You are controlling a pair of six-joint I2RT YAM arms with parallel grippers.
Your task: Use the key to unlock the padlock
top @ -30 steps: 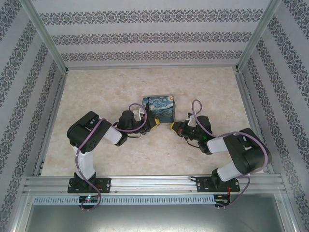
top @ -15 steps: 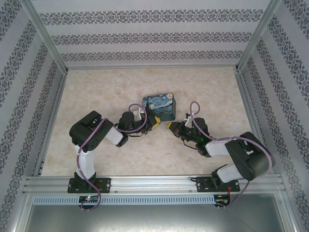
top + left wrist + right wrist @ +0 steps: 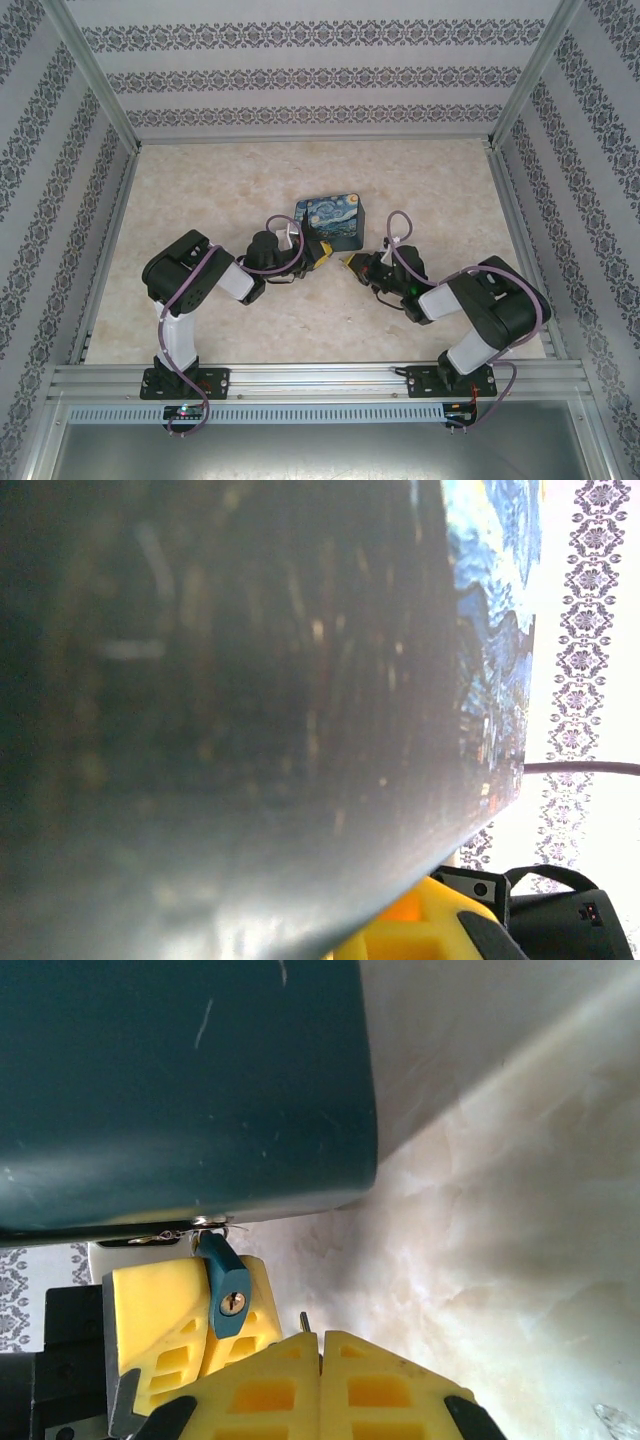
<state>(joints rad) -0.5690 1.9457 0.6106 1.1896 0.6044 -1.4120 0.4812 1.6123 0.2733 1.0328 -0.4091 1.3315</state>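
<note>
Left claw (image 3: 321, 252) at the printed box's (image 3: 335, 222) near left corner, narrow, pinching the blue padlock (image 3: 228, 1295), which hangs from a clasp on the box's edge. Just right of it we note the key (image 3: 304, 1320) tip poking from the right claw (image 3: 320, 1348), clamped tight on it over the desk (image 3: 480, 1210).

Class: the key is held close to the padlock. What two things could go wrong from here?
1. The key pokes only slightly out of the shut right gripper and sits to the right of the keyhole in the padlock. It may miss and skid off the body.
2. The padlock hangs at the edge of the box, against the left gripper. A push could twist it, or the two grippers' yellow fingers could collide.
</note>
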